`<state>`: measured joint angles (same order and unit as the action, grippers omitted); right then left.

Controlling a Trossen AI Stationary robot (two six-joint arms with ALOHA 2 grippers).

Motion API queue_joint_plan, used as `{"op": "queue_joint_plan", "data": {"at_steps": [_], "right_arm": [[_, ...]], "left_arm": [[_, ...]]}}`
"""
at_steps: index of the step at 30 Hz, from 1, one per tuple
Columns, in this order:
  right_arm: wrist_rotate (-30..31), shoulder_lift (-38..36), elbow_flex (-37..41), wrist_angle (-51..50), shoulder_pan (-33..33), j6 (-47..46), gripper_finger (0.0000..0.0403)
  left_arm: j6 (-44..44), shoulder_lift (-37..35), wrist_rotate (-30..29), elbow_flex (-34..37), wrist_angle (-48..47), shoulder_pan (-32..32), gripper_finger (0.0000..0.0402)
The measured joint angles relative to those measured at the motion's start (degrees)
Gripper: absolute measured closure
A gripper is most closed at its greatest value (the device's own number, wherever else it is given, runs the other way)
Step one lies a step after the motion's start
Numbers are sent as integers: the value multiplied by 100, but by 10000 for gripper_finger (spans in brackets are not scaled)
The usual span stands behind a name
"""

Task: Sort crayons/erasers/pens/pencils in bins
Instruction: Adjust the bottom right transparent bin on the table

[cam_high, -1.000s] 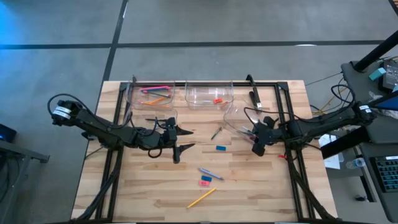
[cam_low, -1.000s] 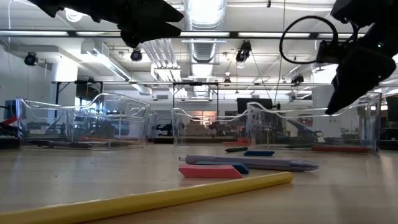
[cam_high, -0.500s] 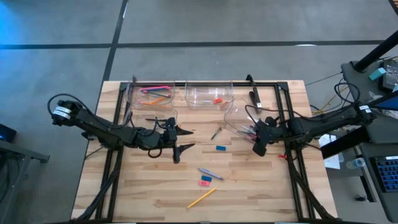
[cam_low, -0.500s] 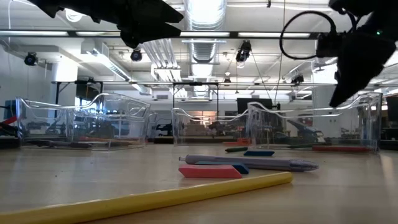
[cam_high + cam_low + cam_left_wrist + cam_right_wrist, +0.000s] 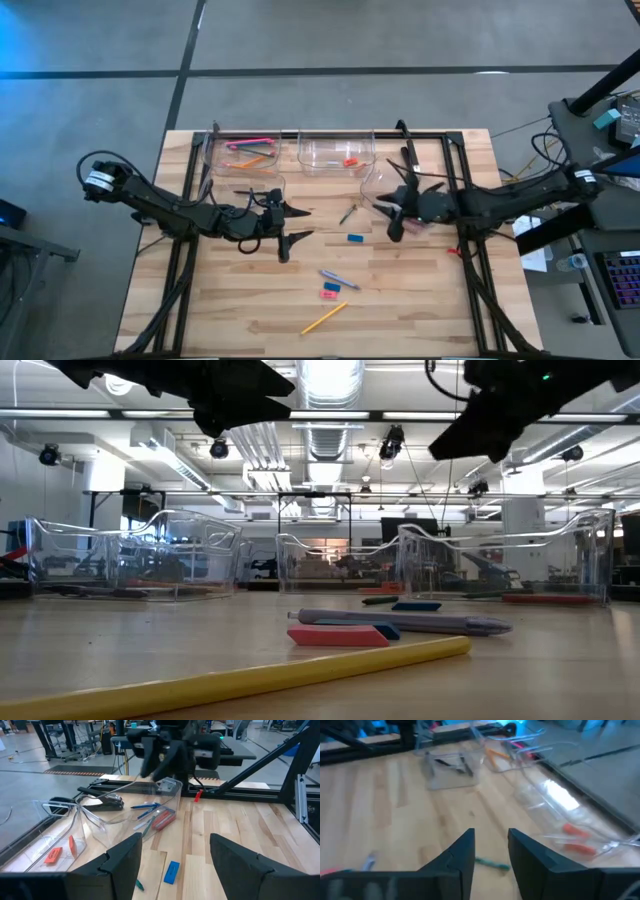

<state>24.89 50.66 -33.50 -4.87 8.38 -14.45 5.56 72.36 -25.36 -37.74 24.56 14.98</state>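
While the left pincer (image 5: 292, 225) hangs wide open and empty beside its bin (image 5: 252, 187), the right pincer (image 5: 398, 213) hovers narrowly parted, holding nothing, over the worktop (image 5: 420, 300) by the right bin (image 5: 378, 180); a yellow pencil (image 5: 324, 318), pink eraser (image 5: 330, 293) lie loose.

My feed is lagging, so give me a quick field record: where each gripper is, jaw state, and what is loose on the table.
left gripper: above the table left of centre, jaws open, empty
right gripper: over the near edge of the right bin, jaws open, empty
loose near centre: green stick, blue eraser
loose near front: purple-grey stick, blue eraser, pink eraser, yellow pencil
back middle bin: holds orange eraser
back left bin: holds pink and orange pencils
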Motion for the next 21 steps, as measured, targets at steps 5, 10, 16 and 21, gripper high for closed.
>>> {"op": "queue_joint_plan", "data": {"at_steps": [5,10,16,21], "right_arm": [[-432,644,-311,38,-618,342,330],[-1200,1297,-823,-46,-1148,786,377],[-1340,2029,-1618,-523,-1530,1228,394],[-1450,2786,-2345,-1410,-1773,1386,394]], "left_arm": [[0,0,0,0,2,0,183],[0,0,0,0,-2,0,183],[-61,-1,-25,3,-18,0,183],[-274,-2,-55,23,-15,0,183]]}}
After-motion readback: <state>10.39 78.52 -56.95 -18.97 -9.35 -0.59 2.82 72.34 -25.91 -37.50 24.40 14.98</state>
